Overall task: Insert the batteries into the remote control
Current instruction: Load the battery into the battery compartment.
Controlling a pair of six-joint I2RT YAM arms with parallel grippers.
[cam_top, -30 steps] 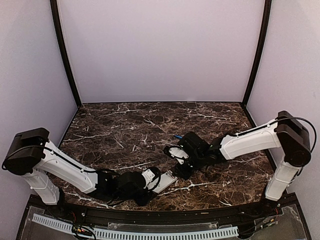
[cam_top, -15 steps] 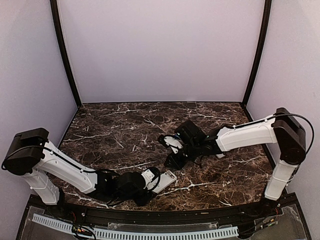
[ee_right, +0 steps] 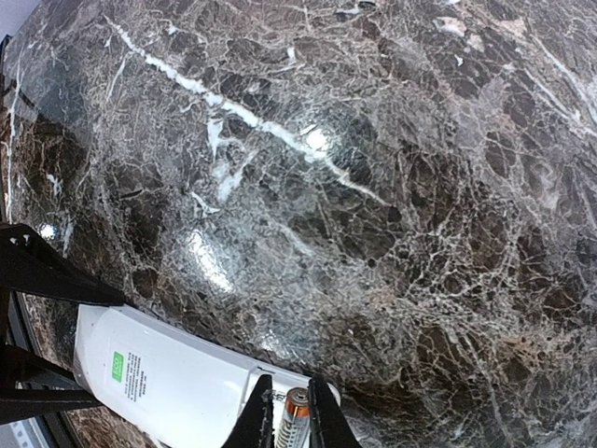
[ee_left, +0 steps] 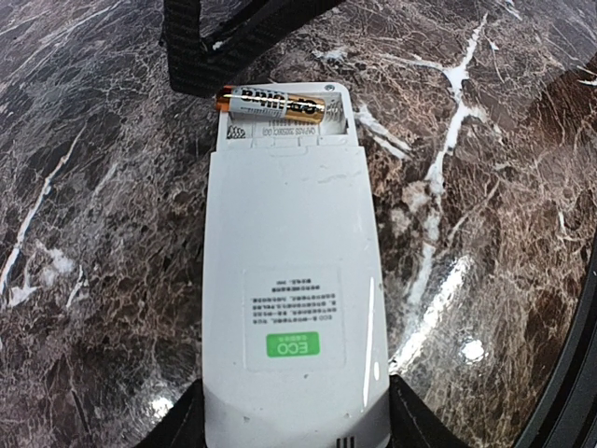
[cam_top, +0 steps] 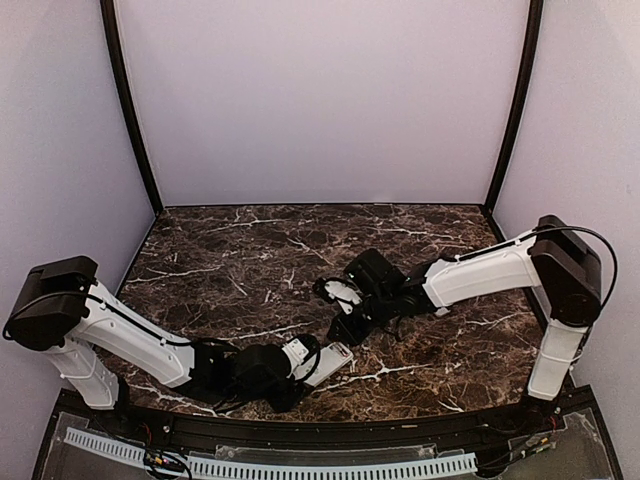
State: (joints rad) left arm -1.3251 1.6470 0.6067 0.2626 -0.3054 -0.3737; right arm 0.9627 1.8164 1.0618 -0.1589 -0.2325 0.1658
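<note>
The remote control is lying back-up on the marble surface, so its button face is hiding from me. Its near end is running off the bottom of the left wrist view. The left claw is holding that near end, with one dark finger pressing each long edge, just below the remote's green sticker. At the remote's far end the compartment is standing uncovered, and a black-and-gold battery is lying crosswise in it. The right claw is hanging over that far end, narrowed onto the battery with a finger on either side. Its own camera is cutting off most of the battery at the frame edge, and from overhead the claw is leaving it at least partly in view. The small print beside the battery is blurring too much to read.
</note>
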